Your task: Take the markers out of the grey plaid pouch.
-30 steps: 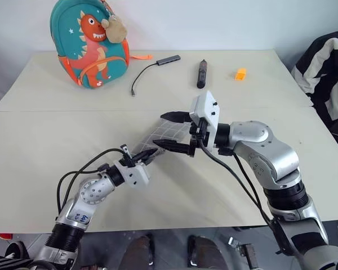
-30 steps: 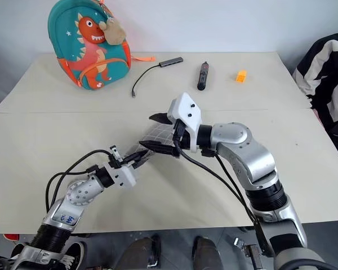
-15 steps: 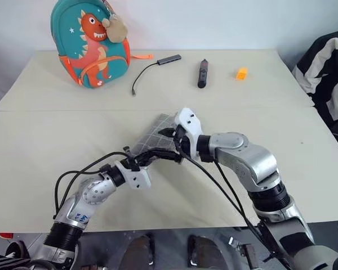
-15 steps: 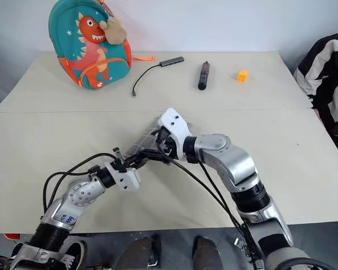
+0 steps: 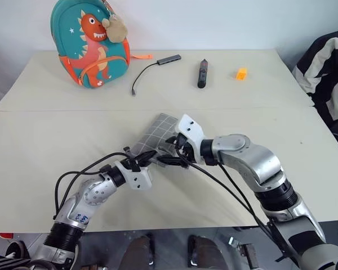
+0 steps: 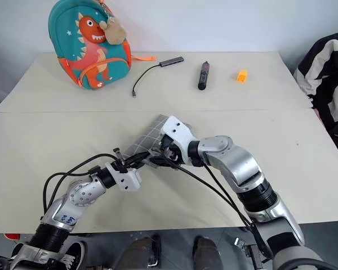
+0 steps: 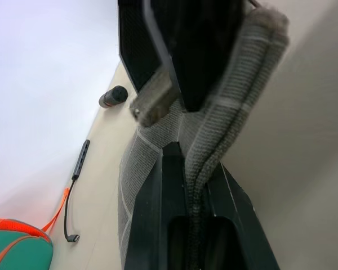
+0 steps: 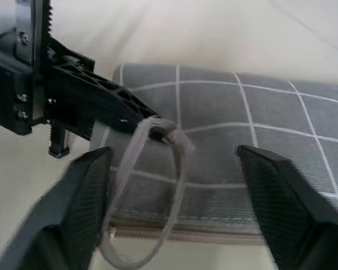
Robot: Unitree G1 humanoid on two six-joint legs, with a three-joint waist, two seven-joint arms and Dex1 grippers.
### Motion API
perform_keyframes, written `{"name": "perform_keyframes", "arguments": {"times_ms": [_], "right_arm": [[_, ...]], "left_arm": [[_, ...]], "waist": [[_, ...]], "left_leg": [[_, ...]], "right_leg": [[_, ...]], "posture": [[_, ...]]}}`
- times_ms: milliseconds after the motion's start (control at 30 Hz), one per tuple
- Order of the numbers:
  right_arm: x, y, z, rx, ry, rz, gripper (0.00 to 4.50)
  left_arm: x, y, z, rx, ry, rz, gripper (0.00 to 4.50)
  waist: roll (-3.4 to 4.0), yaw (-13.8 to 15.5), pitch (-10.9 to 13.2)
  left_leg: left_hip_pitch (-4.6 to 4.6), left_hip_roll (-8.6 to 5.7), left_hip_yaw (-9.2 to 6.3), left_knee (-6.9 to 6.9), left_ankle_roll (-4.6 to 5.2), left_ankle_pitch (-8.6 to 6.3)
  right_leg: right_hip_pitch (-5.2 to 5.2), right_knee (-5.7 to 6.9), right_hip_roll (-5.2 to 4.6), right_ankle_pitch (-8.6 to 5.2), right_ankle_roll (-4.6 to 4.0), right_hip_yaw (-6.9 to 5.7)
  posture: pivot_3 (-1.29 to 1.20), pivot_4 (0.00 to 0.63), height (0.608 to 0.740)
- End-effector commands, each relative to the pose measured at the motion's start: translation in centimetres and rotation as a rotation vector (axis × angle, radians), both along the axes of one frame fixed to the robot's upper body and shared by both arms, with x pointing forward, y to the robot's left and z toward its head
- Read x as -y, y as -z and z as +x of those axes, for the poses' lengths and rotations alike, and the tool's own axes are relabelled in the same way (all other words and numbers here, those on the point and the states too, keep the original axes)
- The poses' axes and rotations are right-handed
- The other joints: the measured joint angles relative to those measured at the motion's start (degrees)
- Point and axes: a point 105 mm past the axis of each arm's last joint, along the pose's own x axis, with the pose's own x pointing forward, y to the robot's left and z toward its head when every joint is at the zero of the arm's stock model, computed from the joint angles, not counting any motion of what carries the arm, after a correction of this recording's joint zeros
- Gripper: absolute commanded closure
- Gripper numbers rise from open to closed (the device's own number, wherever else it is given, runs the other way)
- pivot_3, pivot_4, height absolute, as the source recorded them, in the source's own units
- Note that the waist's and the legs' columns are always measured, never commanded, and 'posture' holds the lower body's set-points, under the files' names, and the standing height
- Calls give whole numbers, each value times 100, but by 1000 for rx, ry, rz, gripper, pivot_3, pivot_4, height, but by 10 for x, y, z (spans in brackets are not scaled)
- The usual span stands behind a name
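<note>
While the near table edge (image 5: 158,228) runs just under both arms, we see bare tabletop open to either side of the two pincers and beyond them up to the seam between the two table halves.

Left gripper (image 5: 149,158) is clenched on the near corner of the grey plaid pouch (image 5: 158,130); in the left wrist view its black fingers (image 7: 174,185) pinch the fabric edge between them. The pouch rises tilted away from that grip.

Right gripper (image 6: 158,160) sits right beside the left one, jaws apart. In the right wrist view its two fingers (image 8: 81,191) straddle the pouch's zipper side with a pale zipper pull loop (image 8: 158,185) between them; we cannot tell if they touch the fabric. It holds nothing.

We count one pouch, two grippers. No markers to count; the pouch looks closed along the zipper.

Well beyond the grippers, on the far table half: one thick black pen-like stick (image 5: 202,73), one small orange block (image 5: 240,73), one dark cable with a flat hub (image 5: 155,64), one teal dinosaur backpack (image 5: 90,42) at the far left. A black-and-white striped cloth (image 5: 327,79) lies past the right table edge.
</note>
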Motion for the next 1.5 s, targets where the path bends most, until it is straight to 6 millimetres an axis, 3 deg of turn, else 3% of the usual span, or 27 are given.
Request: {"name": "perform_keyframes", "arguments": {"times_ms": [33, 67, 233, 367, 467, 533, 633, 800, 933, 1067, 1167, 1400, 1500], "right_arm": [[1, -7, -1, 15, -8, 15, 2277], [1, -7, -1, 11, -7, 19, 2596], [1, -8, -3, -19, -10, 38, 2596], [2, -9, -2, -31, 1, 56, 3492], [3, -10, 0, -31, 14, 64, 4472], [4, -11, 2, -26, 20, 69, 4472], [6, -20, 5, -19, 33, 121, 4472], [20, -84, 22, 24, 105, 480, 4472], [29, -97, 25, 30, 115, 535, 4472], [33, -92, 30, 44, 145, 525, 4472], [41, -84, 37, 48, 190, 511, 4472], [101, -60, 54, 88, 360, 409, 4472], [118, -56, 58, 101, 404, 390, 4472]], "left_arm": [[1, -5, -1, 21, 0, -12, 4500], [0, -5, -1, 22, -3, -13, 4500], [0, -7, 0, 23, -10, -27, 4500], [0, -9, 1, 22, -13, -47, 4500], [0, -10, 1, 19, -12, -54, 4500], [-1, -11, 1, 10, -14, -84, 4500], [-4, -22, 0, -84, -14, -317, 4500], [-8, -47, -20, -370, 194, -713, 4500], [-17, -58, -28, -426, 257, -745, 4500], [-26, -58, -35, -423, 258, -672, 4500], [-32, -43, -37, -397, 205, -565, 4500], [-59, -25, -40, -312, 77, -446, 4500], [-64, -22, -45, -315, 68, -438, 4500]], "waist": [[0, -1, 0], [0, -1, 0], [0, -1, 0], [0, 0, 0], [0, -1, 0], [0, -1, 0], [0, -5, 0], [0, -50, 1], [2, -72, 1], [5, -120, 3], [7, -134, 4], [7, -130, 4], [6, -142, 4]], "left_leg": [[0, 0, 0, 2, 0, 0], [-1, 0, 0, 3, 0, 0], [0, 0, 0, 5, 0, 0], [-1, 0, 0, 6, 0, 0], [-1, 0, 0, 6, 0, 0], [-1, 0, 0, 6, 0, 0], [-2, 0, 0, 7, 1, 0], [-10, 4, -3, 17, 1, -1], [-12, 5, -15, 44, 2, -2], [-12, 2, -16, 50, 6, -4], [-12, 0, -13, 48, 7, -5], [-20, 1, -8, 43, 10, -7], [-20, 1, -3, 43, 16, -10]], "right_leg": [[0, 1, 0, 0, 0, 0], [0, 1, 0, 0, 1, 0], [0, 4, 0, 0, 1, 1], [0, 4, 0, 0, 1, 1], [0, 4, -1, 0, 1, 1], [0, 4, 0, 0, 0, 1], [-1, 4, -1, 0, 1, 2], [0, 5, 3, 0, 1, -3], [11, 14, 3, 1, 1, -12], [17, 10, 3, 5, 3, -12], [16, 9, 3, 5, 3, -11], [6, 0, 5, 5, 3, -10], [6, -3, 2, 6, 4, -7]], "posture": [[0, 150, 740], [0, 150, 740], [0, 150, 740], [0, 150, 740], [0, 150, 740], [0, 150, 740], [0, 150, 740], [0, 150, 740], [0, 150, 740], [0, 150, 740], [0, 150, 740], [0, 150, 740], [0, 150, 740]]}}
